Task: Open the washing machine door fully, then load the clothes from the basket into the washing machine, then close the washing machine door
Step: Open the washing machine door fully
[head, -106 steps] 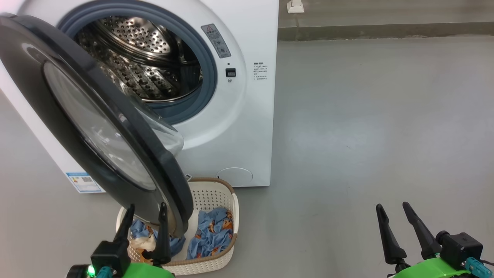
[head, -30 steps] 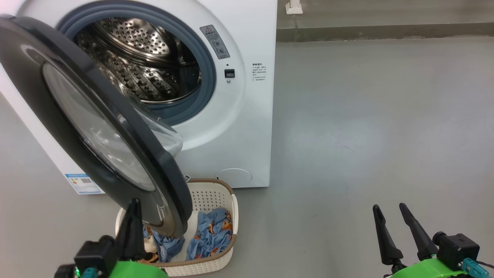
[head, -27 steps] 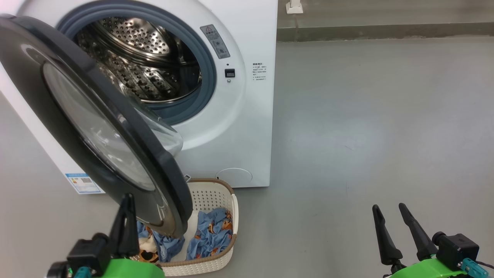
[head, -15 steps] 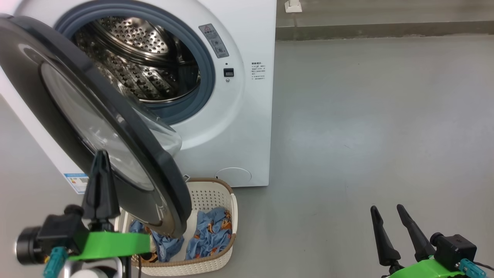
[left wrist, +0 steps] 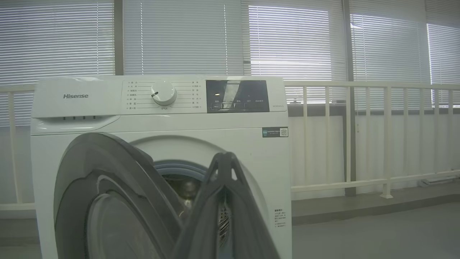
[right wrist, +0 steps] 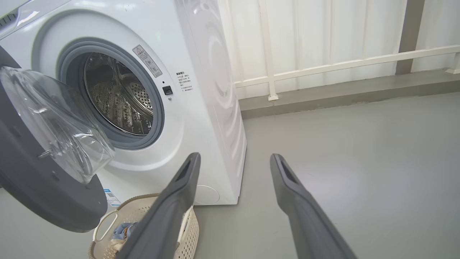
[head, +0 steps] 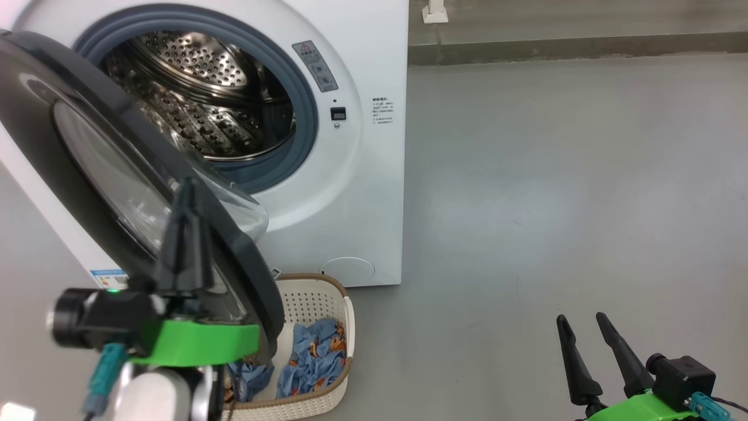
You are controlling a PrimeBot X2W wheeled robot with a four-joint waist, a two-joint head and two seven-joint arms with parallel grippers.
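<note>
The washing machine (head: pixel 362 175) stands at the upper left with its steel drum (head: pixel 193 99) exposed. The washing machine door (head: pixel 29 111) hangs part-way open, swung out above the basket (head: pixel 310 301). The clothes (head: pixel 312 356) lie in the basket as blue printed fabric. My left gripper (head: pixel 188 190) is raised in front of the door's lower rim, shut, with nothing seen between its fingers. In the left wrist view that gripper (left wrist: pixel 224 158) points at the machine (left wrist: pixel 72 108) and the door (left wrist: pixel 90 172). My right gripper (head: pixel 581 318) stands open low at the right, again open (right wrist: pixel 234 158) in its wrist view over bare floor.
Bare grey floor (head: pixel 555 175) spreads right of the machine. A low kerb (head: pixel 555 47) and a white railing (right wrist: pixel 323 66) run along the back wall. A blue label (head: pixel 108 278) is stuck low on the machine's front.
My left gripper shut over the basket, then rose up in front of the door, nothing visibly in it. The clothes stay in the basket. The head view shifted slightly.
</note>
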